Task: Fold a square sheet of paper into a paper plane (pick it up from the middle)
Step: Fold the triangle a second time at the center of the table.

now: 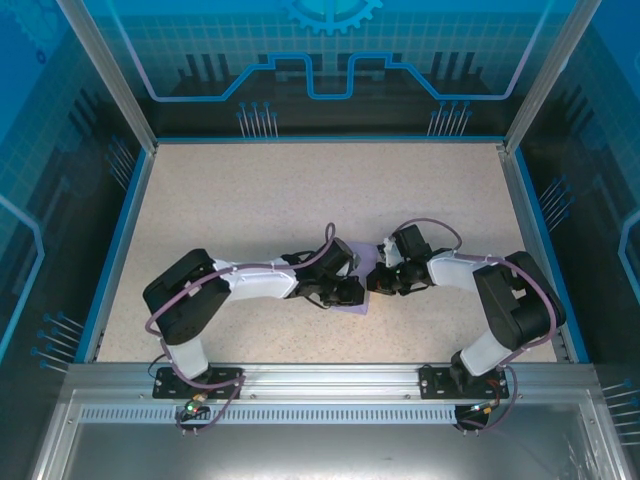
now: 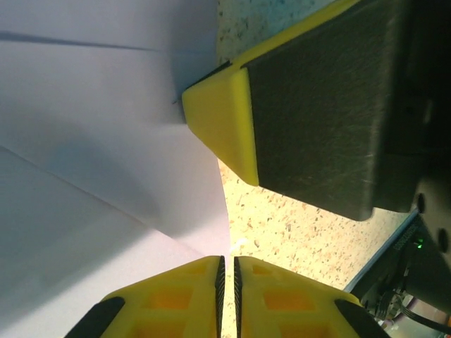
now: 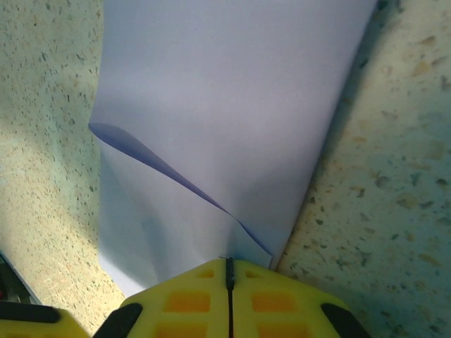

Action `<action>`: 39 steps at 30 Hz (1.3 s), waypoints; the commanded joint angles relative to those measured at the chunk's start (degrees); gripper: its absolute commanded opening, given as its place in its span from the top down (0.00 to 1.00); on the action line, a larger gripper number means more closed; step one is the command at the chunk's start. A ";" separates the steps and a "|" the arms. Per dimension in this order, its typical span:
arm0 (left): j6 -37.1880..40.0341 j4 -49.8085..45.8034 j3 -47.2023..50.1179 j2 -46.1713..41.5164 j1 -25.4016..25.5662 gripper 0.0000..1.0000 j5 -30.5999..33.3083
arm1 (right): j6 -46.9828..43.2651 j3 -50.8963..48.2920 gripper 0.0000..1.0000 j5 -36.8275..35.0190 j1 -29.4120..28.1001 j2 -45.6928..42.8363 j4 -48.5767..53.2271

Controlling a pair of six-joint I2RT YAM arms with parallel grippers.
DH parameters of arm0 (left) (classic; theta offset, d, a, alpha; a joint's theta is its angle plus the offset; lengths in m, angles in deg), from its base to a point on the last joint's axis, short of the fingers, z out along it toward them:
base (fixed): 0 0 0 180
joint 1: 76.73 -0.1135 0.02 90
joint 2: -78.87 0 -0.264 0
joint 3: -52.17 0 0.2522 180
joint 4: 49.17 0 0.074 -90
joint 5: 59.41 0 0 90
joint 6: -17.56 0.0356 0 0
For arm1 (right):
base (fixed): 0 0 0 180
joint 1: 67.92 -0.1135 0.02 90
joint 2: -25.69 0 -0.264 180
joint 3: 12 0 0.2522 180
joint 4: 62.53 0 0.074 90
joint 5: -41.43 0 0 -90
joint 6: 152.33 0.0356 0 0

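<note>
Where it is creased and partly lifted, the square sheet of paper (image 3: 225, 105) spreads out straight ahead of the right hand (image 3: 229, 271), its pale lavender face widening away from the fingertips and narrowing toward them. A dark fold line runs slantwise across the sheet and ends at the sheet's edge, just to the right of the seam between this hand's two yellow fingertips (image 3: 190, 296). They are pressed together with no gap, pinching the paper's near edge. In the left wrist view the same sheet fills the area ahead and to one side of the left hand (image 2: 227, 271), showing two straight creases. The sheet tapers to a point that reaches the thin slit between the ribbed yellow fingertips, but this hand is not clenched on the paper. Just beyond the left hand, across a strip of bare surface, the right hand's yellow fingertip (image 2: 222, 123) and its black body press close against the sheet's edge. From above, the two hands meet almost nose to nose, and a little of the lavender paper shows between and under them. Both arms reach in from their bases and bend toward each other near the middle of the speckled beige surface (image 1: 250, 200), which has a blue rim (image 1: 118, 250) around it.
</note>
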 commanded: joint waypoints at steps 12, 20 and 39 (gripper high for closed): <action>-2.12 6.50 0.40 7.59 3.96 0.86 0.63 | -1.84 -0.65 0.94 1.77 1.91 1.65 0.94; -0.40 2.08 0.60 6.73 5.06 0.87 0.22 | -1.96 -0.44 0.94 1.60 2.16 2.03 0.73; -0.46 -8.47 -1.75 -6.01 1.91 0.74 7.71 | -1.91 -1.40 0.93 2.42 2.20 0.65 0.58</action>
